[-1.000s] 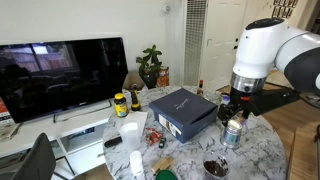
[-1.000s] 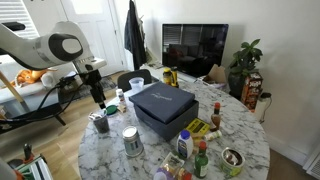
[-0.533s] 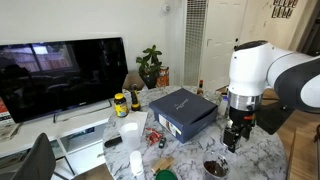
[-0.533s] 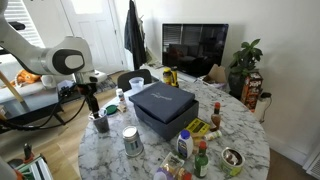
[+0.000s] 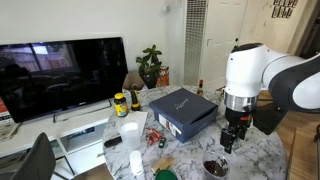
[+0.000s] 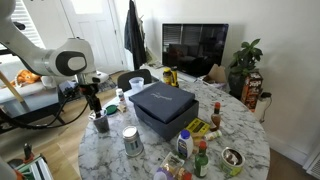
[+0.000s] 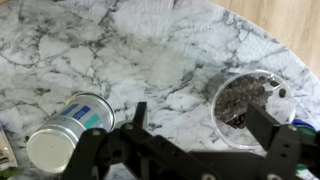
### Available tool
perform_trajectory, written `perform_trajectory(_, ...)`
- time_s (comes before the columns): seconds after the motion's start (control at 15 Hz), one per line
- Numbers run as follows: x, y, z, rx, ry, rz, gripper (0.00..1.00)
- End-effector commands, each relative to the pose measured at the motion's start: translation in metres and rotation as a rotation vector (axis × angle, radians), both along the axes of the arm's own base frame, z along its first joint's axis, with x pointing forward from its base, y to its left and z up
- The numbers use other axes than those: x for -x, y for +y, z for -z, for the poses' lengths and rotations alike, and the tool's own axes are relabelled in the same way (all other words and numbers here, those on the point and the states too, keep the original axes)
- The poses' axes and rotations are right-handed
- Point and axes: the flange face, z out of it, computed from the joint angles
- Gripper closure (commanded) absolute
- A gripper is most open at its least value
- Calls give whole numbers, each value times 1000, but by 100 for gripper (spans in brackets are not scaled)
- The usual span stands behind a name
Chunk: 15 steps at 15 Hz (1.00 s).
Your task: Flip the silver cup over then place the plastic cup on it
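Wrist view alone shows the gripper [image 7: 200, 128] spread wide, partly over the plastic cup [image 7: 245, 100].

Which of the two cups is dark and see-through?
The plastic cup, on the right in the wrist view; the silver cup, on the left, is opaque shiny metal.

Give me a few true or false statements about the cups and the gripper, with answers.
1. The gripper is open. True.
2. The gripper holds the plastic cup. False: the cup sits on the table, and the gripper holds nothing.
3. The plastic cup is stacked on the silver cup. False: they sit apart on the table.
4. The table top is marbled. True.
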Motion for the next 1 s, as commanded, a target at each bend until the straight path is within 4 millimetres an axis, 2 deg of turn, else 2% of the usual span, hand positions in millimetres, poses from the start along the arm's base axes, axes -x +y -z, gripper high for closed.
perform_trajectory(0.0, -9, 7, 18, -54, -17, -57, 0)
perform_trajectory(0.6, -27, 17, 53, -100, -2, -168, 2)
perform_trajectory(0.73, -31, 17, 57, -101, 1, -179, 12)
perform_trajectory(0.8, -32, 18, 59, -103, 1, -181, 21)
perform_trajectory(0.87, -34, 18, 60, -106, 1, -183, 35)
perform_trajectory(0.93, -36, 18, 61, -107, 1, -183, 43)
